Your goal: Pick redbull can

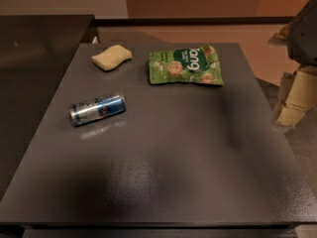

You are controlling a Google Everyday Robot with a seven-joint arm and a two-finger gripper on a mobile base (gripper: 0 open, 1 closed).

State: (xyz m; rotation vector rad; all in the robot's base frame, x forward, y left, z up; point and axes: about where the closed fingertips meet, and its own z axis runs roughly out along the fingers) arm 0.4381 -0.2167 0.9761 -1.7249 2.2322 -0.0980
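The redbull can (97,109) lies on its side on the left part of the dark grey table (168,152), blue and silver, its long axis running left to right. My gripper (292,108) shows at the right edge of the view, beyond the table's right side, pale beige below a grey arm part. It is far from the can, across the table's width, and holds nothing that I can see.
A green snack bag (186,65) lies flat at the back centre of the table. A pale yellow sponge (112,57) lies at the back left. A dark counter (34,48) adjoins the table's left side. Tan floor shows behind.
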